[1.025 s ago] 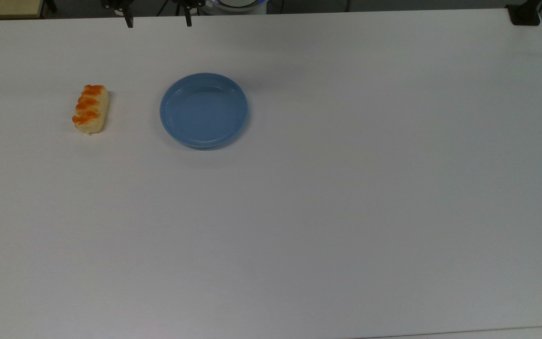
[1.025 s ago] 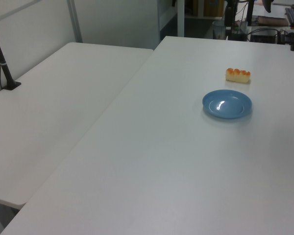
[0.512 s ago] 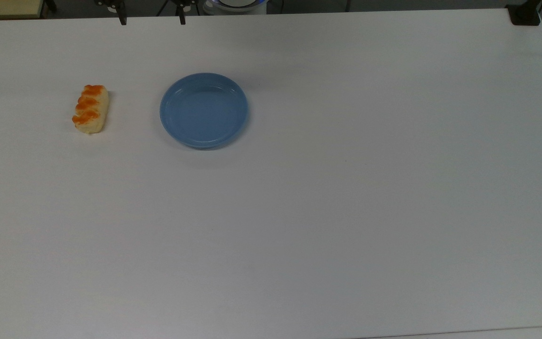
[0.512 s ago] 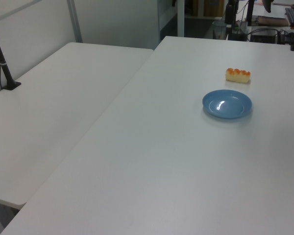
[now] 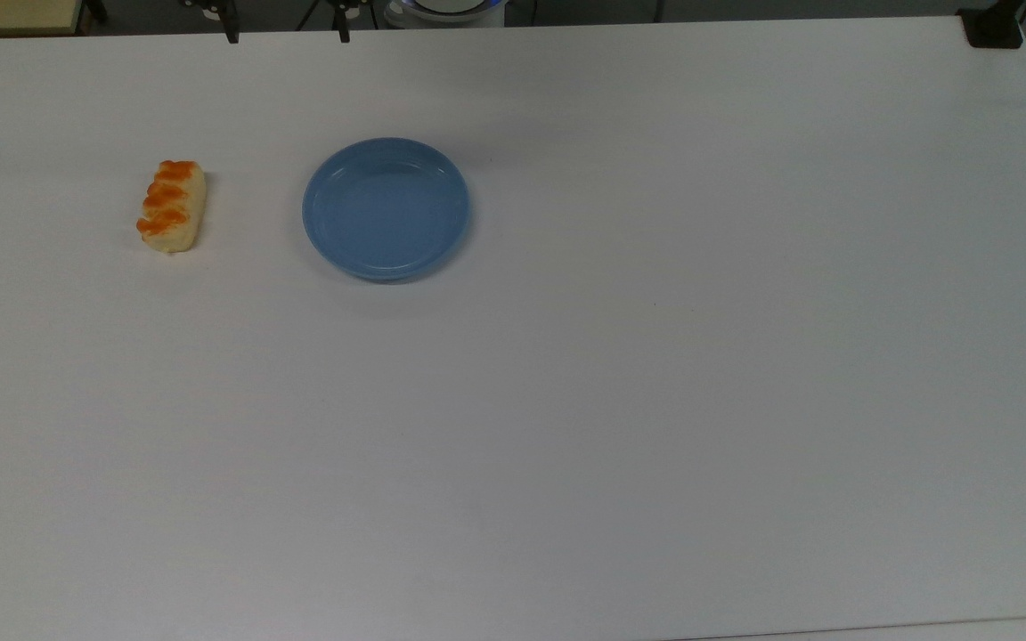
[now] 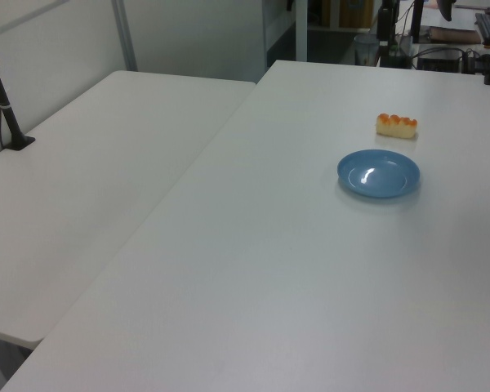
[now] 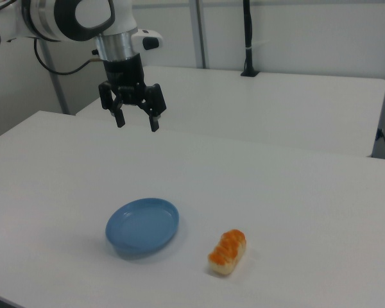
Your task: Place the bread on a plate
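Jaws spread wide, gripper (image 7: 136, 122) hovering high above desk (image 5: 655, 356); needing descent across bread (image 7: 227, 252), near plate (image 7: 142, 227).

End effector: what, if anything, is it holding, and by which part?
Nothing. The end effector hangs open in the air; the bread lies on the table beside the plate.

A broad white table (image 5: 655, 401) takes up the foreground, its matte top lit evenly from above. In the left view a second white table (image 6: 90, 188) stands just beside it, edge to edge, with a black post (image 6: 4, 106) clamped at its far side before a pale partition wall (image 6: 49, 41). In the right view another black post (image 7: 247, 38) rises at the second table's back edge against a light wall (image 7: 308, 38).
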`<control>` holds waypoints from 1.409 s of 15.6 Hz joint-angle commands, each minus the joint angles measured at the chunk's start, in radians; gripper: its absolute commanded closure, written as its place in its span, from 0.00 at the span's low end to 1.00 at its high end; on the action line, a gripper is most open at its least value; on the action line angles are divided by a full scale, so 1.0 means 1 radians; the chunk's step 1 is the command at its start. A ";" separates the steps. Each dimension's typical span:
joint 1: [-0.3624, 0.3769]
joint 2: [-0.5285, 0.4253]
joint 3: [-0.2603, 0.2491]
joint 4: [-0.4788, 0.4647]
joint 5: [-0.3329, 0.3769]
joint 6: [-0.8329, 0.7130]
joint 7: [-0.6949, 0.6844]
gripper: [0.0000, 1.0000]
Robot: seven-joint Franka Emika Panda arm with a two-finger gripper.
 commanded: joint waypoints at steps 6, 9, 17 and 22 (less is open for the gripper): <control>-0.002 -0.009 -0.006 0.011 0.013 -0.031 0.011 0.00; -0.001 -0.009 -0.004 0.011 0.014 -0.027 0.009 0.00; 0.006 0.001 0.004 0.008 0.017 -0.019 0.009 0.00; 0.007 0.048 0.001 -0.006 0.014 0.072 0.008 0.00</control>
